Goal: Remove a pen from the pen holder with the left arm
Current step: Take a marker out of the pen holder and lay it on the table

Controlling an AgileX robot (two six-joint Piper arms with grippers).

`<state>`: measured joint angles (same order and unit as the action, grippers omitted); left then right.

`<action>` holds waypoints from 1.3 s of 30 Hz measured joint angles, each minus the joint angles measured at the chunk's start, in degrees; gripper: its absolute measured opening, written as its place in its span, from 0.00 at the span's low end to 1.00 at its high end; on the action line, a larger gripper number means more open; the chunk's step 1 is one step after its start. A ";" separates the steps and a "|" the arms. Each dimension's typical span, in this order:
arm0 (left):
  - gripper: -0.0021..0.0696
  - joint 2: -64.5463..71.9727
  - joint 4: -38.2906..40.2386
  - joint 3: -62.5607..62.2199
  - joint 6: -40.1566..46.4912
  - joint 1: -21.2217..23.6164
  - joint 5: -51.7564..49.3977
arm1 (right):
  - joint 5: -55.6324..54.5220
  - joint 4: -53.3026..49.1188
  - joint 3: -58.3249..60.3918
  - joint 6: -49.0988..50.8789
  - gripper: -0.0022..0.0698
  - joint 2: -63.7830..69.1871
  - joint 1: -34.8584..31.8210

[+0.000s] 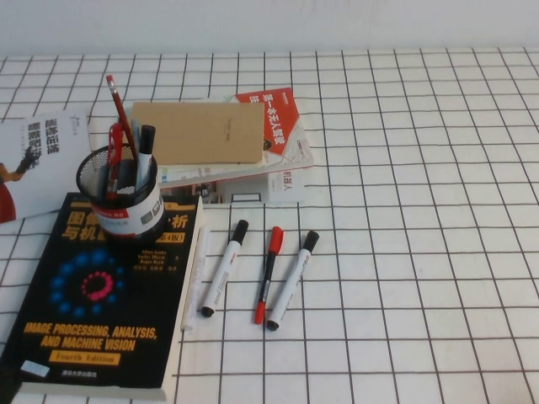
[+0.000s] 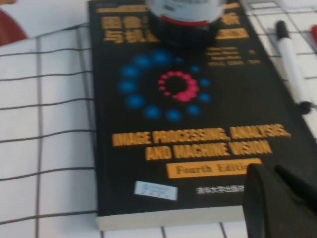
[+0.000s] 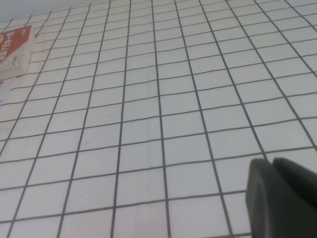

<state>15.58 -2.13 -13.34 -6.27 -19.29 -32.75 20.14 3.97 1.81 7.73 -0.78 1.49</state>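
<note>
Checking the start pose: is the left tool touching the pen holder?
Apart. Left wrist view: the left tool sits over one end of the book, the pen holder at the other. The right tool hangs over the gridded table.

White worktop (image 1: 421,252) ruled in a thin black grid; black book (image 1: 93,337) with blue and pink dots and orange lettering; black mesh pen holder (image 1: 139,220) banded red and white; white marker (image 1: 223,268) capped black; red pen (image 1: 267,276); tan notebook (image 1: 198,133); left end effector (image 2: 271,171) and right end effector (image 3: 273,163) both black
</note>
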 joint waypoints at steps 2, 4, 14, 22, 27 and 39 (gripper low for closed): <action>0.03 -2.95 -0.09 2.15 0.00 4.81 1.26 | 0.00 0.00 0.00 0.00 0.01 0.00 0.00; 0.03 -6.30 -0.09 3.48 0.00 8.94 2.79 | 0.00 0.00 0.00 0.00 0.01 0.00 0.00; 0.03 -16.29 2.13 3.87 0.00 19.05 2.53 | 0.00 0.00 0.00 0.00 0.01 0.00 0.00; 0.03 -16.29 2.13 3.87 0.00 19.19 1.42 | 0.00 0.00 0.00 0.00 0.01 0.00 0.00; 0.03 -16.29 2.13 3.87 0.00 19.19 1.43 | 0.00 0.00 0.00 0.00 0.01 0.00 0.00; 0.03 -16.29 1.56 3.87 0.27 19.19 1.73 | 0.00 0.00 0.00 0.00 0.01 0.00 0.00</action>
<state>-0.71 -0.57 -9.47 -6.00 -0.10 -31.02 20.14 3.97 1.81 7.73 -0.78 1.49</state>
